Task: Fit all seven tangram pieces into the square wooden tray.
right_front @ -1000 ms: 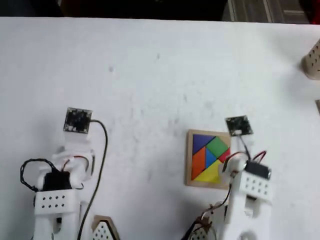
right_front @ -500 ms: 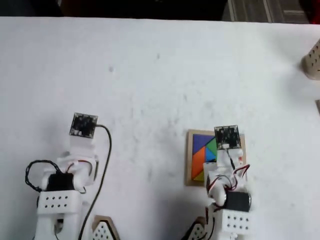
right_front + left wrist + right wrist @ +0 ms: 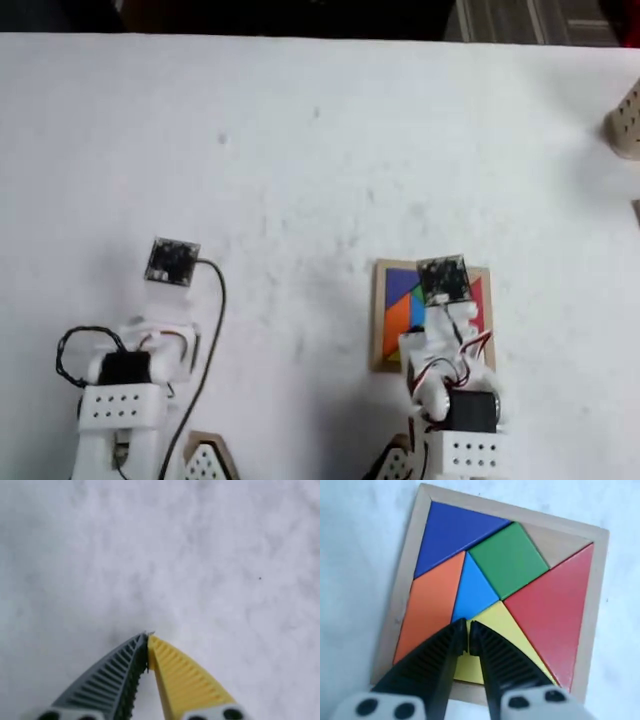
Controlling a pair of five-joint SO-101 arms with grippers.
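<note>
The square wooden tray [image 3: 590,605] lies on the white desk [image 3: 300,150]. It holds six tangram pieces [image 3: 550,605], and a bare triangular slot [image 3: 555,542] shows beside the green square [image 3: 509,560]. The right claw [image 3: 468,625] hangs pinched nearly together above the yellow triangle [image 3: 505,625]. The left claw [image 3: 147,639], tips touching, hangs over bare desk, well apart from the tray.

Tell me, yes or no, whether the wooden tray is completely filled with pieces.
No: a bare triangular gap shows in the tray, between the green square and the red triangle.

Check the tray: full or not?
Not full. The tray has one bare triangular slot between the green square and the red triangle.
</note>
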